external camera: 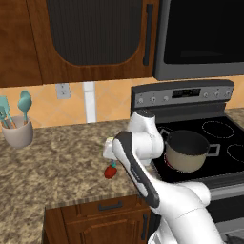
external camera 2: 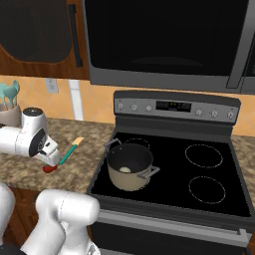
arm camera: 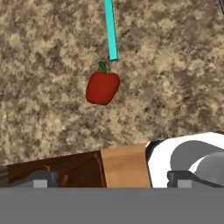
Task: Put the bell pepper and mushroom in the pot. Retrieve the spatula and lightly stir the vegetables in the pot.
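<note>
From the left base view, the glossy red bell pepper (external camera: 110, 171) lay on the speckled granite counter (external camera: 62, 162) just below the tool. From the right, the beige metal pot (external camera 2: 130, 168) stood well to the tool's right, a pale mushroom (external camera 2: 125, 170) inside. In the hand view, the tool (arm camera: 111, 180), fingers spread wide and empty, hung over the pepper (arm camera: 102, 87), the teal-handled spatula (arm camera: 110, 28) just beyond.

The arm (external camera: 143, 162) is glossy white, built of fat rounded segments like stacked tubes, with dark grey bands running along the joints. Its links swell into smooth bulbous shoulders. The gripper (arm camera: 111, 180) ends in two small grey finger tips.
</note>
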